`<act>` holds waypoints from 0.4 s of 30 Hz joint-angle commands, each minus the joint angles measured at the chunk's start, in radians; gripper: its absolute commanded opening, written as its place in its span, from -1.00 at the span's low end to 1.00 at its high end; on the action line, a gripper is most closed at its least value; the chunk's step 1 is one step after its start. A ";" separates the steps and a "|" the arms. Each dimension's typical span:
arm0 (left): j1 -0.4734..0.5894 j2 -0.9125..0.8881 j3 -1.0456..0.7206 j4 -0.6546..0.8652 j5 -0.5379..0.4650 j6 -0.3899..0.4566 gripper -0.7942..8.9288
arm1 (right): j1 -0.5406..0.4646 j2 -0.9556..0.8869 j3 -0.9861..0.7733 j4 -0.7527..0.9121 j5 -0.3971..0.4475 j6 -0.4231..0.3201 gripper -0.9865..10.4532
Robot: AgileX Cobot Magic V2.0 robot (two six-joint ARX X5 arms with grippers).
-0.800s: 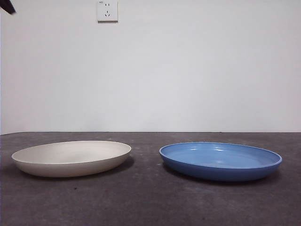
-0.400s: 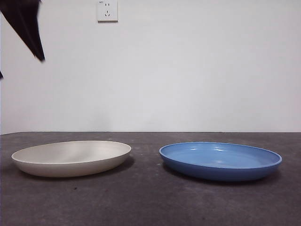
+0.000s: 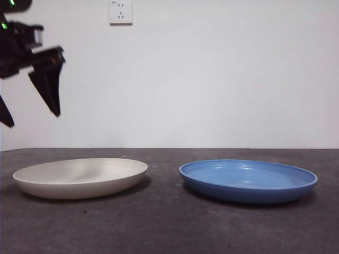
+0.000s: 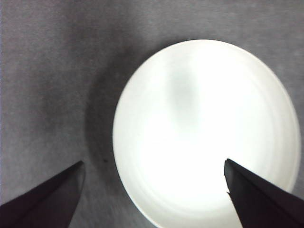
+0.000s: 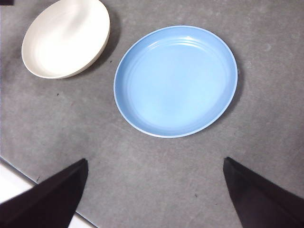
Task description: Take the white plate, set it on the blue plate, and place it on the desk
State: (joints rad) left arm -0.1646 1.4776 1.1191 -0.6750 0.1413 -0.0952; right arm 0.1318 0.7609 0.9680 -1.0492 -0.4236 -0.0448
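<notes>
The white plate [image 3: 80, 177] lies on the desk [image 3: 169, 227] at the left. The blue plate [image 3: 248, 181] lies at the right, a gap apart from it. My left gripper [image 3: 29, 114] is open and empty, hanging above the white plate's left edge. In the left wrist view the white plate [image 4: 204, 133] lies below and between the left gripper's [image 4: 154, 163] spread jaws. My right gripper [image 5: 156, 160] is open and empty, high above the desk. Its view shows the blue plate [image 5: 175, 80] and the white plate [image 5: 66, 38] side by side. The right gripper is out of the front view.
A white wall with a socket [image 3: 121, 11] stands behind the desk. The desk's edge [image 5: 19, 168] shows in a corner of the right wrist view.
My left gripper has come down from the top left corner to well above the white plate's left side. Both plates have stayed in place.
</notes>
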 commanded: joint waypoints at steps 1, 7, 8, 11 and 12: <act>-0.002 0.055 0.023 0.029 -0.021 -0.002 0.11 | 0.004 0.006 0.018 0.009 -0.002 0.007 -0.03; -0.002 0.150 0.023 0.067 -0.042 -0.002 0.11 | 0.004 0.006 0.018 0.009 0.005 0.007 -0.03; -0.002 0.164 0.023 0.072 -0.042 -0.002 0.11 | 0.004 0.006 0.018 0.009 0.005 0.007 -0.03; -0.002 0.201 0.023 0.084 -0.042 -0.002 0.10 | 0.004 0.006 0.018 0.009 0.005 0.007 -0.03; -0.002 0.214 0.023 0.088 -0.044 -0.002 0.10 | 0.004 0.006 0.018 0.009 0.005 0.007 -0.03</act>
State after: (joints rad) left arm -0.1646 1.6661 1.1198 -0.5949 0.1024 -0.0952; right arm 0.1318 0.7609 0.9680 -1.0492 -0.4187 -0.0448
